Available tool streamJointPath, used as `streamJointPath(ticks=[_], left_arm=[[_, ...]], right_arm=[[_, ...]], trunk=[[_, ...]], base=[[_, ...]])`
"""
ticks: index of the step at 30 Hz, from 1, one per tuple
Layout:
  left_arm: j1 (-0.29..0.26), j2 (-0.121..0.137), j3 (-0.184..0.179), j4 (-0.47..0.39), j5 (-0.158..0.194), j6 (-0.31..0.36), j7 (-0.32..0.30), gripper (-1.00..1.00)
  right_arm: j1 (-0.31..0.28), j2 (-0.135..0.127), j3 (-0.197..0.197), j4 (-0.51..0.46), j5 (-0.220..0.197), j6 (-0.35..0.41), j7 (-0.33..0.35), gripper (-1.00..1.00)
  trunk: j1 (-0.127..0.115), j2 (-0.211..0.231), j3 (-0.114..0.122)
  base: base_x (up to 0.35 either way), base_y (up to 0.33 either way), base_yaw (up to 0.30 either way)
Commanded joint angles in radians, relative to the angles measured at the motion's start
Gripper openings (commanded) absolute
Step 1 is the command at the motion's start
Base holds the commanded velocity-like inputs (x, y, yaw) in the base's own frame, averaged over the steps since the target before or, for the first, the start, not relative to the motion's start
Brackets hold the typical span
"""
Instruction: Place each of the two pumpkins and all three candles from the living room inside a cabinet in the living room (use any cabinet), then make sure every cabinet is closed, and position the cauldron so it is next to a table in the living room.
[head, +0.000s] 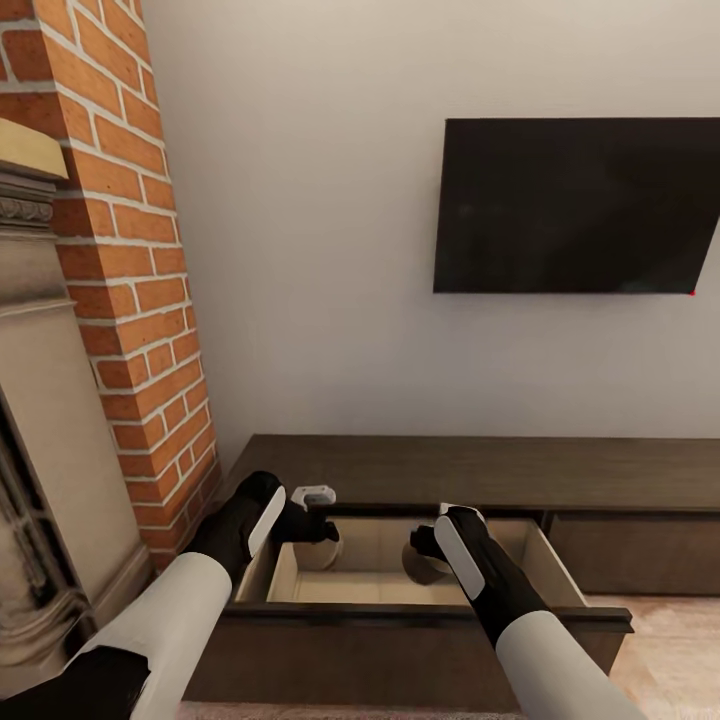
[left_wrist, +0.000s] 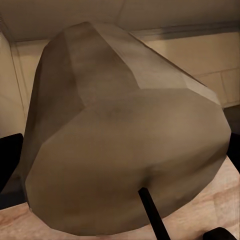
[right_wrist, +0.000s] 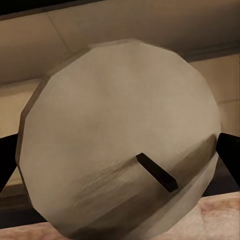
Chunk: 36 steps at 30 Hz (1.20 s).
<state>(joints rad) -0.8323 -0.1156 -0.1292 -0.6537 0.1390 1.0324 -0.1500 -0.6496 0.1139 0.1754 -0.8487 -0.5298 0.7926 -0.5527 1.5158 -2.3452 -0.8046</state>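
Two candles are being held over the open drawer (head: 560, 575) of the cabinet (head: 450, 470), evidently for lowering inside. One candle (left_wrist: 125, 135) is being gripped by the left gripper (head: 318, 525). The other candle (right_wrist: 120, 140) is being clamped by the right gripper (head: 425, 560).

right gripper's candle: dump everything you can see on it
The candle in the right gripper is a stubby, faceted cylinder, pale beige and wax-like, seen end-on in the right wrist view with a short black wick jutting from its flat round face. The dark jaws stand at either side of it, seemingly gripping it. In the head view it shows as a pale round shape held over the open drawer of the dark brown cabinet, above the beige interior. Whether it touches the drawer floor cannot be told.
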Motion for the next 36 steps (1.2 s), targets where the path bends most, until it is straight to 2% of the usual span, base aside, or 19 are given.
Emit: streamJointPath(ticks=[1,14,26,36], left_arm=[[-0.001,0.001,-0.003,-0.001,0.008,-0.004,0.005,-1.0],[-0.001,0.001,-0.003,-0.001,0.008,-0.046,0.004,-1.0],[-0.001,0.001,-0.003,-0.001,0.008,-0.049,0.004,-1.0],[-0.001,0.001,-0.003,-0.001,0.008,-0.047,0.004,-1.0]], right_arm=[[-0.001,0.0,0.003,-0.001,-0.01,0.0,-0.01,-1.0],[-0.001,0.0,0.003,-0.001,-0.01,0.0,-0.01,-1.0],[-0.001,0.0,0.004,-0.001,-0.01,0.0,-0.01,-1.0],[-0.001,0.0,0.004,-0.001,-0.01,0.0,-0.01,-1.0]], trunk=[[0.004,-0.008,-0.004],[0.054,-0.099,-0.045],[0.054,-0.099,-0.045],[0.054,-0.099,-0.045]], base=[[0.0,0.0,0.0],[0.0,0.0,0.0],[0.004,0.0,0.0],[0.105,0.0,0.0]])
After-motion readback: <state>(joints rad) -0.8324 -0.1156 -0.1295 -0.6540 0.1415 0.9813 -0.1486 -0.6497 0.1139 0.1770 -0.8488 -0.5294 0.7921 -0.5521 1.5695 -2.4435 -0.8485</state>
